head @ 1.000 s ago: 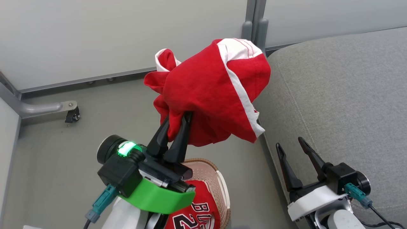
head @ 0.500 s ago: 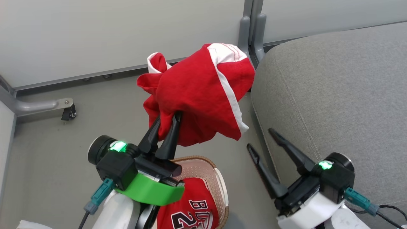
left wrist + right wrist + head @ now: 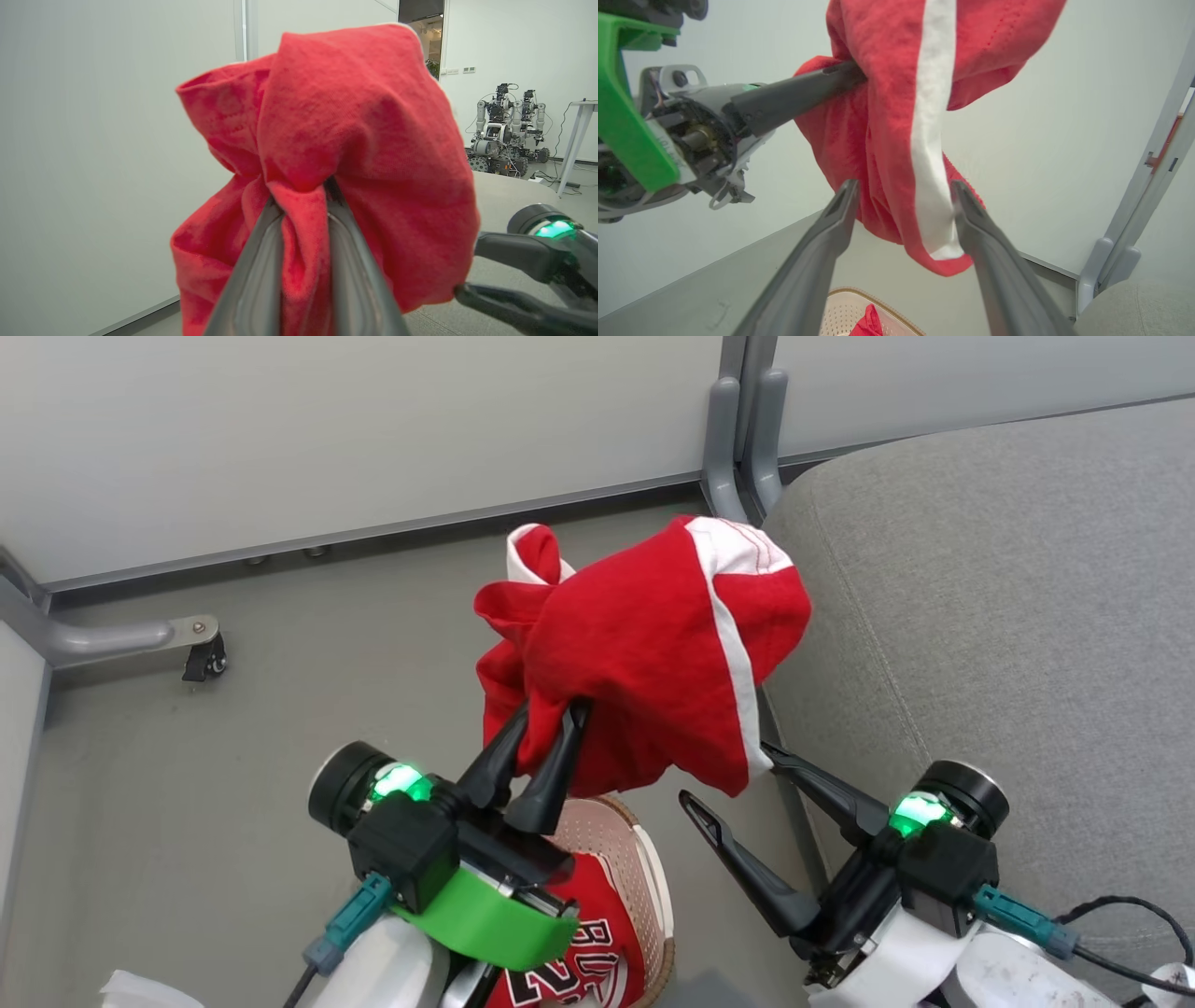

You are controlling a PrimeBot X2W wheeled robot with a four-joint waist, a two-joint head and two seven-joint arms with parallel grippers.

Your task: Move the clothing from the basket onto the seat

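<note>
The left gripper [image 3: 551, 714] is clamping its two long dark fingers on a bunched fold of the soft red shorts with white side stripes [image 3: 653, 644], holding them in the air above the far end of the cream-white perforated plastic basket with a brown woven-look rim [image 3: 656, 877]. In the left wrist view the cloth is squeezing up between the nearly closed fingers [image 3: 261, 280] and ballooning over their tips.

The right gripper [image 3: 726, 773] is hovering just to the right of the basket with its jaws spread wide. In the right wrist view the lower hem of the shorts, white stripe included, is hanging down between its fingers [image 3: 817, 252] – whether the cloth is touching them I cannot tell.

Inside the basket the soft red jersey with dark lettering and numbers [image 3: 579, 957] is lying crumpled, partly hidden by the left arm. Further right of the basket, the large grey woven-fabric seat with rounded edges [image 3: 980, 616] is lying bare – no garment is resting on it yet.
</note>
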